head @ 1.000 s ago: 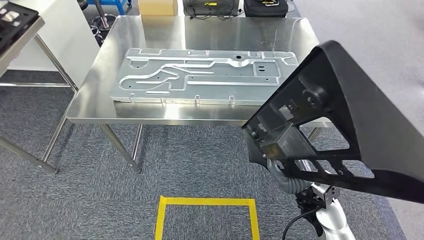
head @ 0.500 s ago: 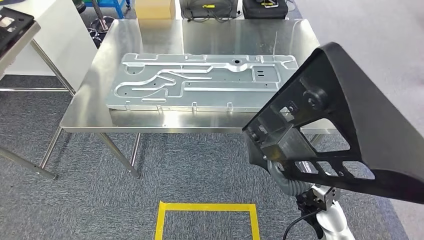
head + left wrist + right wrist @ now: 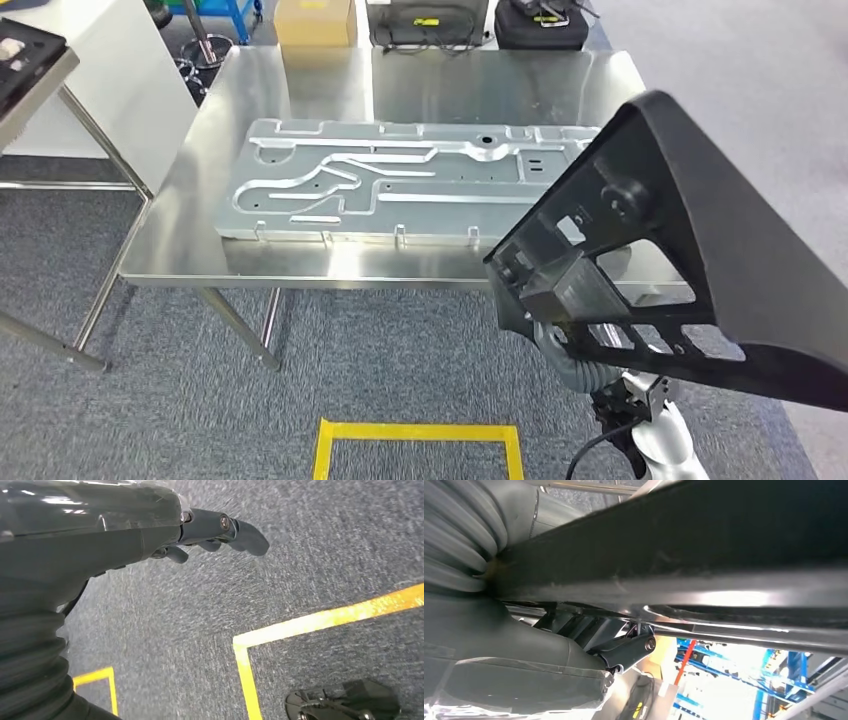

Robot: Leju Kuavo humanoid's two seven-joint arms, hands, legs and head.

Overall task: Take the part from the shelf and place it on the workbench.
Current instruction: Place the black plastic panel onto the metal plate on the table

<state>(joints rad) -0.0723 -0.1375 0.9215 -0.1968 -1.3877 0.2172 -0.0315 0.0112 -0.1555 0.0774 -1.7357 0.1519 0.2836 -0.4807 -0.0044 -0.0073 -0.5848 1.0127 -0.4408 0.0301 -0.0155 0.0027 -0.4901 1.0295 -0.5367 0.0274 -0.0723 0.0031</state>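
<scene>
Closer now to the workbench (image 3: 300, 265) than a second ago, with the whole head view shifted: the camera's own move, not a move of the things on the steel top. Black part (image 3: 690, 260) unchanged in its place in that view, held up on the right, in front of the workbench's near right corner and covering that corner. Held from beneath by the right hand (image 3: 574, 657), thumb and dark fingers (image 3: 629, 650) closed around the part's underside in the right wrist view, ribbed grey cuff just behind. Not yet on the workbench; raised above the carpet (image 3: 150, 420), no contact with the steel top visible.

Left hand (image 3: 165, 535) hanging over the carpet, holding nothing, fingers (image 3: 235, 530) slightly curled and apart.

Lying flat on the workbench, a large silver panel (image 3: 380, 190) with stamped channels, stretching across most of the top, its right end hidden behind the part. On the carpet in front of the workbench, a yellow tape square (image 3: 415, 435). Beyond the workbench's far edge, a cardboard box (image 3: 315, 20) and black cases (image 3: 430, 20).
</scene>
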